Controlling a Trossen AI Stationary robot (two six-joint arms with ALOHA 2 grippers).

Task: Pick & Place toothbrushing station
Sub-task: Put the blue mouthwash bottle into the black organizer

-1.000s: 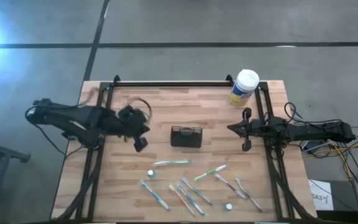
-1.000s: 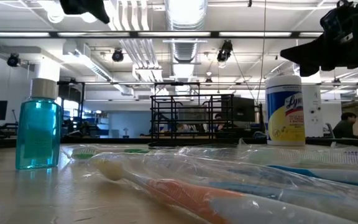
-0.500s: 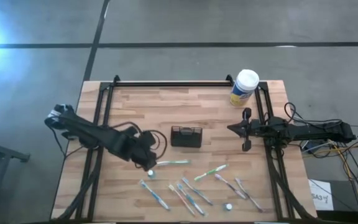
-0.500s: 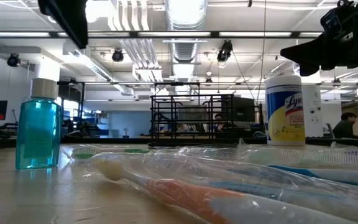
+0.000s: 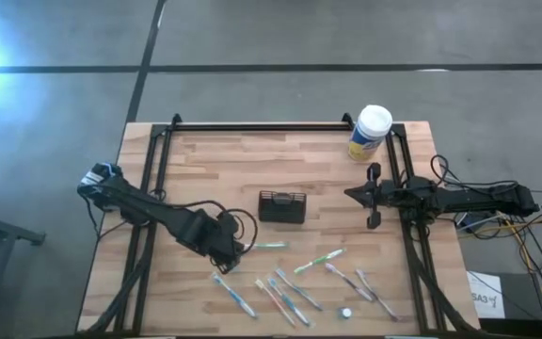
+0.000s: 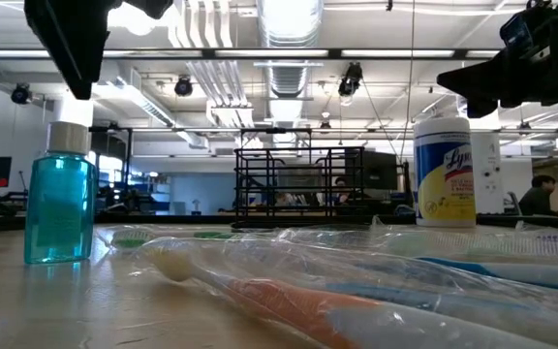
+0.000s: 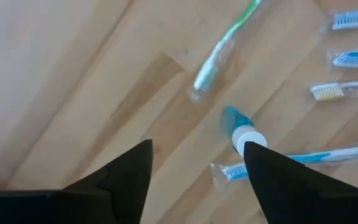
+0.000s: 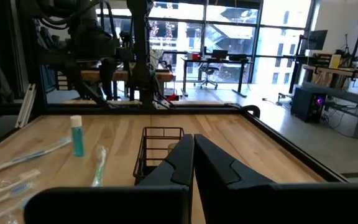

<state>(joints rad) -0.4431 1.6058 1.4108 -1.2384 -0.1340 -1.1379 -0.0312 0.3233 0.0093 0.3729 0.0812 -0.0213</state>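
While the left end effector (image 7: pixel 194 163) hangs with its fingers spread wide just above the small blue mouthwash bottle with the white cap (image 7: pixel 240 131), it should come straight down so the fingers pass either side of the bottle, clear of the green-handled toothbrush in its clear wrapper (image 7: pixel 219 53) nearby. Near the middle of the wooden counter (image 5: pixel 205 160), the small black mesh-sided caddy (image 5: pixel 281 206) stands upright and apart from the loose items, so I judge a short carry and an upright release into it best. Past it, the right end effector (image 5: pixel 373 196) waits closed and empty near the right rail.
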